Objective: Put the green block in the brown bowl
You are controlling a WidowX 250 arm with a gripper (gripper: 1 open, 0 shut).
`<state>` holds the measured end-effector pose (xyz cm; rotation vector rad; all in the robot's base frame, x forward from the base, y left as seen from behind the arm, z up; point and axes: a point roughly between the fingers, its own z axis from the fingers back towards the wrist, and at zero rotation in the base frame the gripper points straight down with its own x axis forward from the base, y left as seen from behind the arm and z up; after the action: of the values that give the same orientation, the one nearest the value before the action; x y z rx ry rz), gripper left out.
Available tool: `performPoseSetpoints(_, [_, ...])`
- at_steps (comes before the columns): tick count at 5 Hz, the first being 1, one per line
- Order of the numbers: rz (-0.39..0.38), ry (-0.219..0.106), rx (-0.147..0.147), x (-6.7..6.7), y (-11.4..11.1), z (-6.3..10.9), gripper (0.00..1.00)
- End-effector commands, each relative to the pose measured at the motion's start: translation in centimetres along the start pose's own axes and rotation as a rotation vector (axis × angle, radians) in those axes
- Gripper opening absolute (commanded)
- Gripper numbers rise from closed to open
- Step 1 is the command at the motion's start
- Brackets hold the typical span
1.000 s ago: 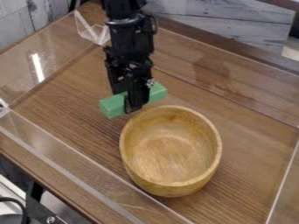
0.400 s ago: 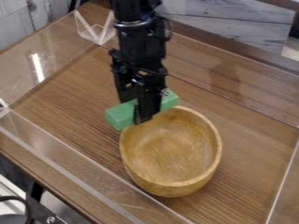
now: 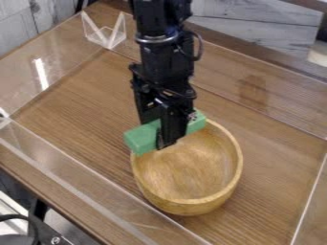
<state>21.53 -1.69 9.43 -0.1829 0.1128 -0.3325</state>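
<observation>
The wooden table (image 3: 76, 115) carries a large, round, light-brown wooden bowl (image 3: 194, 177), whose hollow shows nothing lying on its bare floor. The black gripper (image 3: 163, 126) reaches over the bowl's rim from the far side, its fingers parted only by the width of the green block (image 3: 144, 138), which they hold between them. The block is tilted, its ends sticking out either side, above the bowl's far left edge.

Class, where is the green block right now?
In the camera view, the green block is in the gripper, over the upper-left part of the brown bowl.
</observation>
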Motion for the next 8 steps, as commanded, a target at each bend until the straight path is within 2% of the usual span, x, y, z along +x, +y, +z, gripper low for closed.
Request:
performPoseSetpoints(1, [-0.003, -0.067, 0.024, 0.6, -0.3, 1.4, 0.00])
performPoseSetpoints(8, [0.031, -0.166, 0.062, 1.2, -2.7, 1.3, 0.00])
